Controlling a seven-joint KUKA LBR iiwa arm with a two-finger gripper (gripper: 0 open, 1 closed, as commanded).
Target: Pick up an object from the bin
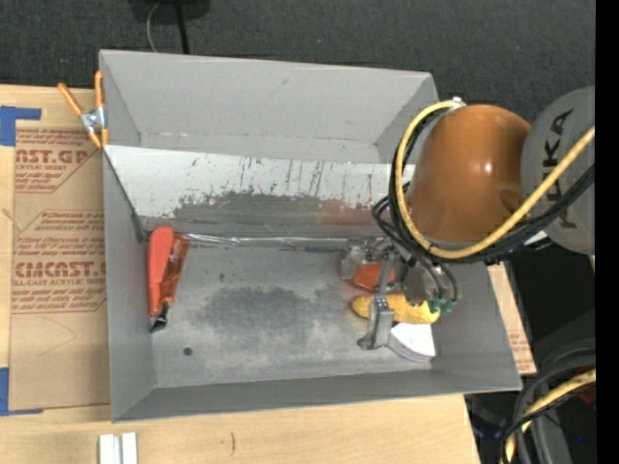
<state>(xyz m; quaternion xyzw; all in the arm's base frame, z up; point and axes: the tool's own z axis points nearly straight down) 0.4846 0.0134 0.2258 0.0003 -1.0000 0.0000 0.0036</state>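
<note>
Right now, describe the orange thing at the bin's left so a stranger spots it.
Find the grey metal bin. On its floor, along the left wall, lies an orange-red stapler. It is alone and long, far from the small heap at right.

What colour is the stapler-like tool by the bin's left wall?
The stapler-like tool is orange-red; camera view.

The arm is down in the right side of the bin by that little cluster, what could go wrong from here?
1. The gripper sits among a yellow thing, an orange piece and a white piece lying close together, so it may grab two at once or knock one aside.
2. That cluster lies near the bin's right wall, so the arm could scrape it while lifting.
</note>
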